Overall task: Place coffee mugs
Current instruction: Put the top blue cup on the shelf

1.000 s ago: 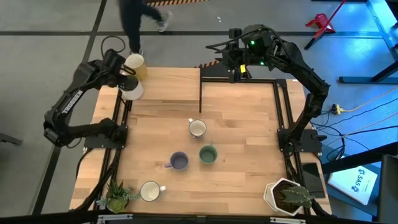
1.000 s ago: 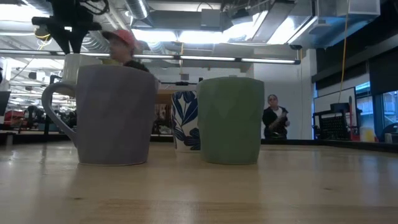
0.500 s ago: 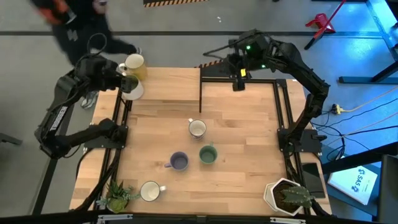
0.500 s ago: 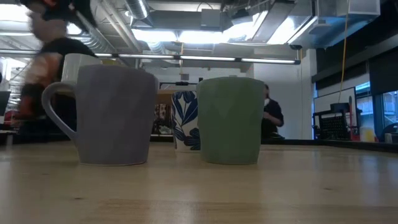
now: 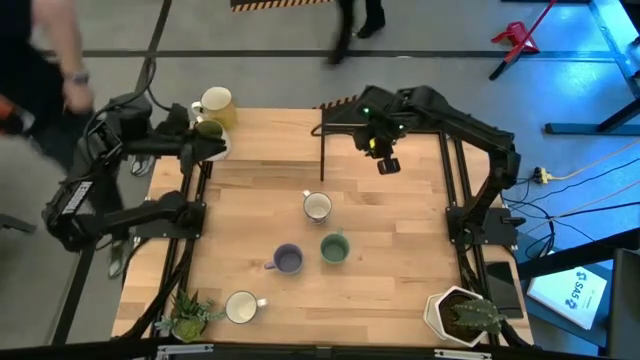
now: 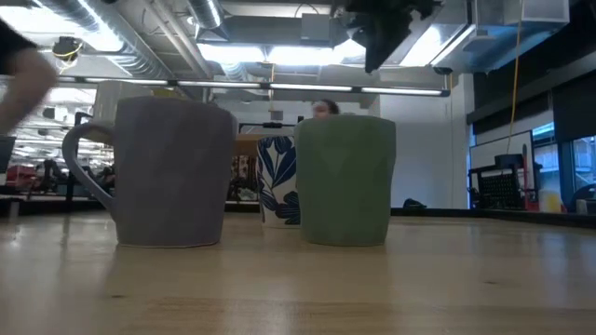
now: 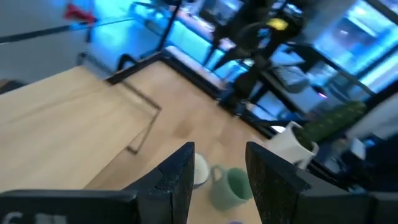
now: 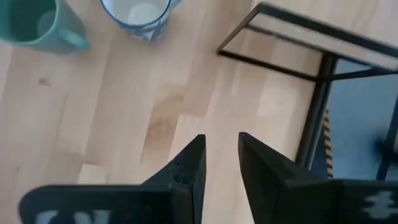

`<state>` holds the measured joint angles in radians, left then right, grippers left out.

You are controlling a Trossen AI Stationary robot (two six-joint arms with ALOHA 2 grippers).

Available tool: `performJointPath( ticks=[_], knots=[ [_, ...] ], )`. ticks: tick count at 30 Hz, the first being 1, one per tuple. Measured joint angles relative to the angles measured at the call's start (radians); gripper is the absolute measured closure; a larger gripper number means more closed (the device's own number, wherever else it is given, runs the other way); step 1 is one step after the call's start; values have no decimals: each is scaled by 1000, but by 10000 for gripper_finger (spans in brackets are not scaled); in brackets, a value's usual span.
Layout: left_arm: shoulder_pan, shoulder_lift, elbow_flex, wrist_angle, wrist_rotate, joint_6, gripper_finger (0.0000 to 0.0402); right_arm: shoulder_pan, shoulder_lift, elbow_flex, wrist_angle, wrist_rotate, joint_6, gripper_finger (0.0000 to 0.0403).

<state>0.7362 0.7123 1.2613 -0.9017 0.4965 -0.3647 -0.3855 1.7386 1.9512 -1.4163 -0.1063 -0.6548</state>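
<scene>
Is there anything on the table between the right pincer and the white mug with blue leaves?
No. In the high view, only bare wood lies between the right pincer and the white mug with blue leaves. The right wrist view shows the same empty stretch.

My station sits in a robotics lab or industrial workshop. The wooden bench (image 5: 400, 250) carries a black metal frame (image 5: 448, 160) and stands on a grey concrete floor (image 5: 560, 60) with loose cables (image 5: 590, 165) and hazard-striped tape (image 5: 275, 4). Looking level across the bench: exposed ceiling ducts (image 6: 177, 28), strip lights (image 6: 307, 88), more work areas behind. People (image 5: 45, 60) walk past beyond the far bench edge.
</scene>
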Motion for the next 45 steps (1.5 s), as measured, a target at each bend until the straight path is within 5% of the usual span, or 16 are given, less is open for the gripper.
performJointPath(
  ticks=[5,9,17,23,33,45],
  knots=[
    [-172,102,-1,157,-23,-19,264,0,0,-7,-2,2,0,317],
    [-339,237,-1,273,-141,21,264,0,-10,-7,-8,20,22,317],
    [-548,498,-2,283,-390,56,264,-1,-103,-7,-45,238,80,317],
    [-605,659,-2,281,-585,4,264,-1,-186,-7,-49,316,86,317],
    [-681,899,-2,274,-716,-141,264,-1,-258,-7,-60,297,83,317],
    [-714,1026,3,270,-738,-237,265,-1,-266,-7,-62,271,63,317]
  ],
)
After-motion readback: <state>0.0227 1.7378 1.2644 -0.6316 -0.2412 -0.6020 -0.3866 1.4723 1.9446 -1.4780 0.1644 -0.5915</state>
